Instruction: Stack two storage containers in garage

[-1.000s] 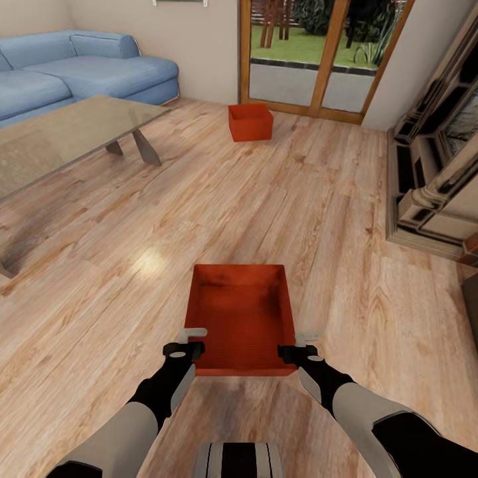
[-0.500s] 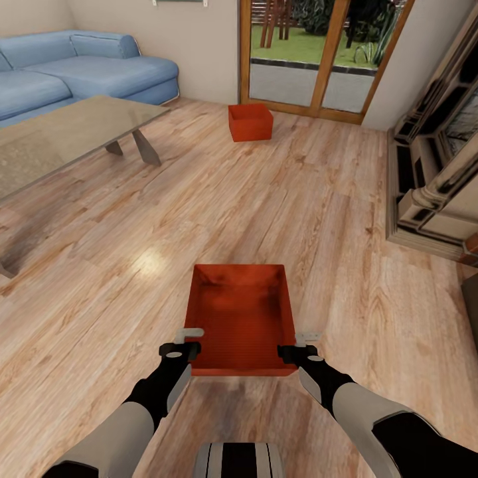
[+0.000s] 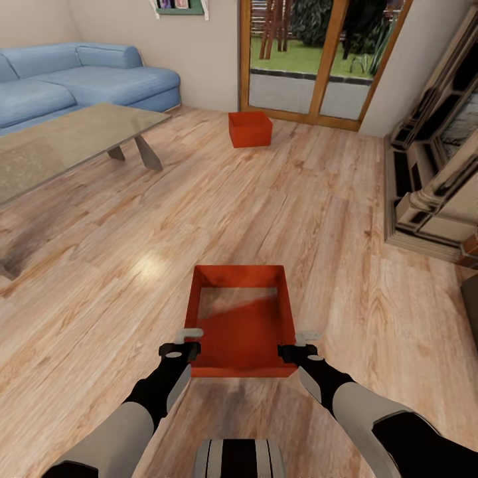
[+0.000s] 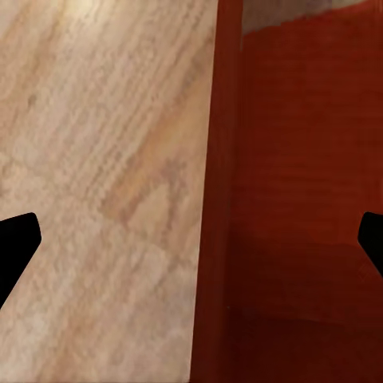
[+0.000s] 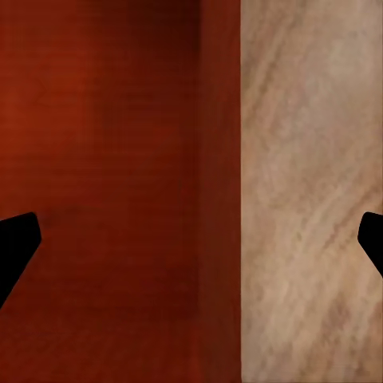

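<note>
Storage container one sits between the two arms on the light wood plank floor. The left pincer straddles its left wall with fingers spread wide, and the right pincer does likewise on the right wall. The second container rests on the planks near the glass doors, well apart.

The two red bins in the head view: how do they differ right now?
The near bin sits between the left gripper and right gripper, each with open jaws straddling a side wall; the far bin stands alone, touched by nothing. The near bin lies mid-room on the wood floor; the far bin rests beside the glass doors. Both are red-orange, open-topped and look empty.
</note>
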